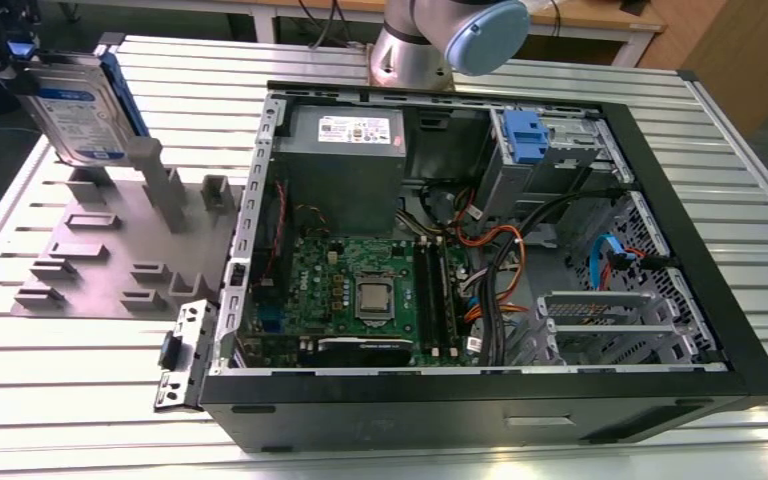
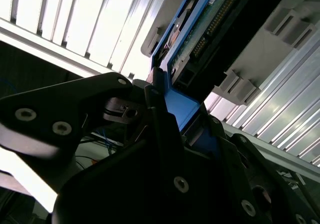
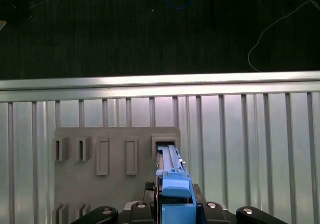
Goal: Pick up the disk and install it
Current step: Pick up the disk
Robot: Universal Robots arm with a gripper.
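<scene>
The disk (image 1: 84, 110) stands upright on edge at the exterior view's far left, silver with a white-and-blue label and blue rails. Its lower end sits at a slot of the grey holder plate (image 1: 104, 260). My gripper (image 1: 8, 55) grips its upper end, shut on the blue rail. In the first wrist view the disk (image 3: 170, 160) runs edge-on from the gripper (image 3: 175, 206) down into the holder plate's (image 3: 115, 139) slot. In the second wrist view the black fingers (image 2: 160, 129) clamp the disk's blue rail (image 2: 182, 107), with its underside (image 2: 220, 24) beyond.
An open black computer case (image 1: 491, 390) lies on the slatted aluminium table (image 1: 37, 400), to the exterior view's right of the holder. Inside are a grey power supply (image 1: 344, 150), a green circuit board (image 1: 357, 290), cables, and a drive bay with a blue carrier (image 1: 524, 135).
</scene>
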